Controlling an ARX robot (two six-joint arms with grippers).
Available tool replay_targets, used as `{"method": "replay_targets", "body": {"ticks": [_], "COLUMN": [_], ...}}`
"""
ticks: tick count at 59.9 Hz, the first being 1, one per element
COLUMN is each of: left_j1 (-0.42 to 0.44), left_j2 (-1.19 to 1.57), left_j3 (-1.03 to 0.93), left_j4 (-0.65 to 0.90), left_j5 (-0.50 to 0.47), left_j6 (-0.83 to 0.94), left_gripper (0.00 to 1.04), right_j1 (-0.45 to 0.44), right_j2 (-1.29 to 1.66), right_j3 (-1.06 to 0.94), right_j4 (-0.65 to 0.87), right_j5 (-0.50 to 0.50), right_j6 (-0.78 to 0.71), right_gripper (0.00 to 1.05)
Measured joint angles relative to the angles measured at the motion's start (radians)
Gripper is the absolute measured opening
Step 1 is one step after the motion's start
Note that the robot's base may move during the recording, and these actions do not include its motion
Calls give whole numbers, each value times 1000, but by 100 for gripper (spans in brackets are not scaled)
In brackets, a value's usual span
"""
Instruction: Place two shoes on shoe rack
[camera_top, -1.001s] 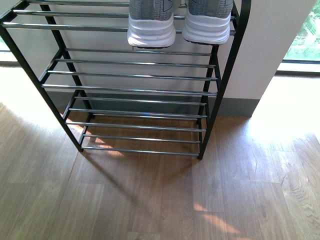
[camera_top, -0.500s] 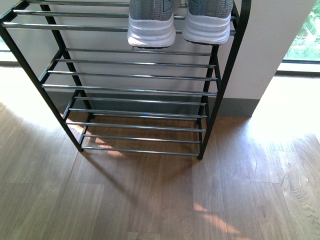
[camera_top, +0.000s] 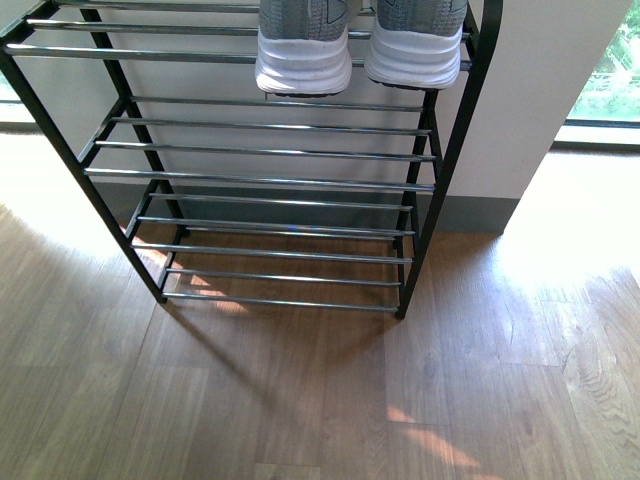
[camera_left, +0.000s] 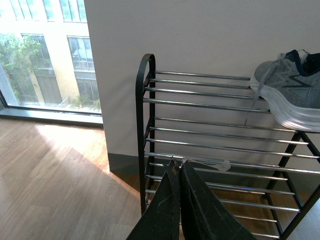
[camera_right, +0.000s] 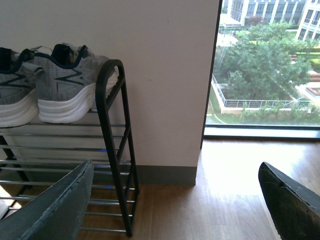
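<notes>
Two grey knit sneakers with white soles stand side by side on the rack's upper shelf at its right end, heels toward me: one (camera_top: 303, 45) left, one (camera_top: 415, 40) right. The shoe rack (camera_top: 270, 180) has a black frame and silver rods; its lower shelves are bare. The rack (camera_left: 145, 125) and one sneaker (camera_left: 292, 92) show in the left wrist view; both sneakers (camera_right: 62, 85) show in the right wrist view. My left gripper (camera_left: 177, 167) is shut and empty. My right gripper (camera_right: 175, 200) is open and empty, beside the rack's right end. No sandals show. Neither arm shows in the front view.
A white wall with a grey skirting (camera_top: 470, 212) stands behind the rack. Wood floor (camera_top: 320, 400) lies in front. Low windows open at the right (camera_right: 265, 65) and at the left (camera_left: 45, 55).
</notes>
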Motion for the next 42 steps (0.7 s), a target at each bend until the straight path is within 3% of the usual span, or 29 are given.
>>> {"method": "replay_targets", "body": {"ticks": [32,35,42], "left_j1": [0,0,0], "left_j2": [0,0,0], "left_j3": [0,0,0], "left_j4": [0,0,0], "left_j5": [0,0,0], "left_j6": [0,2,2], "left_gripper": [93,97,95], "right_j1": [0,0,0], "right_j2": [0,0,0], "right_j3": [0,0,0], "right_j4": [0,0,0], "right_j5": [0,0,0], "right_j6": [0,0,0], "right_gripper": [96,96,96]}}
